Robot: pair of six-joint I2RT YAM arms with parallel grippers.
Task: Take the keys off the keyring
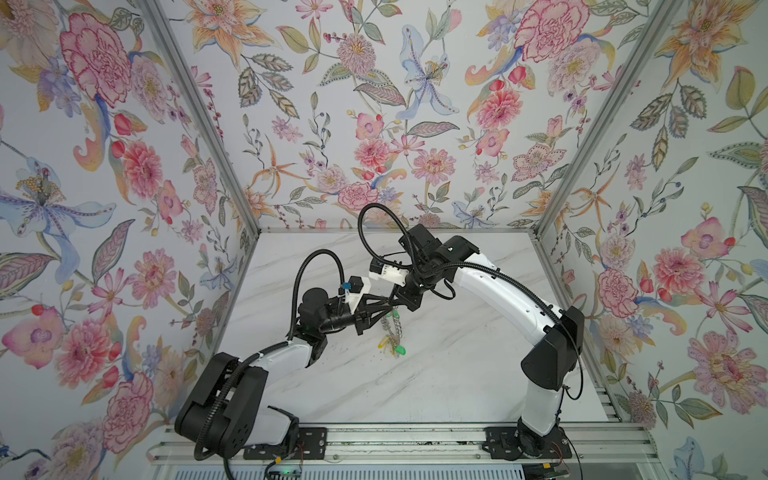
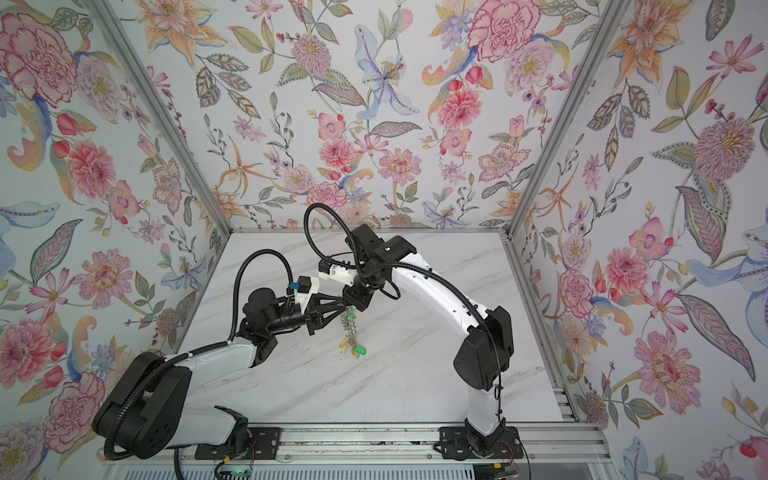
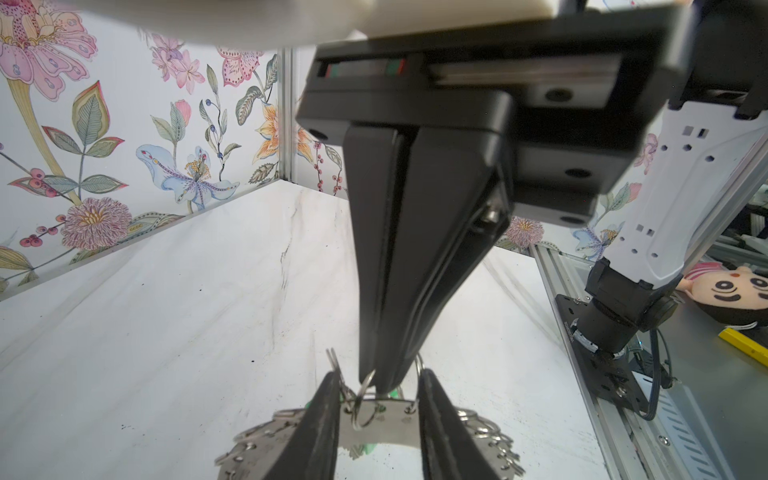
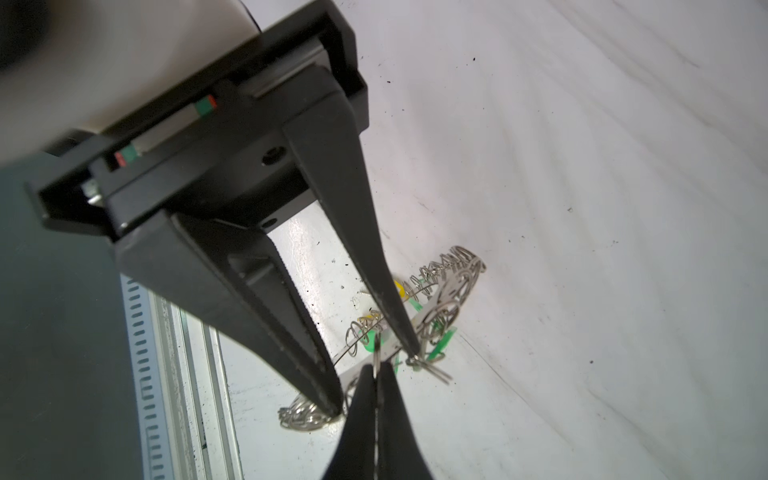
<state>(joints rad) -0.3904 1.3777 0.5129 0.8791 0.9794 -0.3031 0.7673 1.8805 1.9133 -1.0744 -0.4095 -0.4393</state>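
You have keyring (image 1: 391,329) flat grey metal, edge-on mid-frame | keys (image 1: 400,352) glossy green, yellow tags hanging above marble table (image 1: 457,374) | left gripper (image 1: 390,306) tapered jaws apart astride band | right gripper (image 4: 376,370) pinching thin wire loop (image 4: 376,356)

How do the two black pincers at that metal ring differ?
On the left gripper the jaws stand apart, astride the keyring; on the right gripper they are shut, pinching a small wire loop. The left lies nearly level; the right points steeply down. Both are black and tapered.
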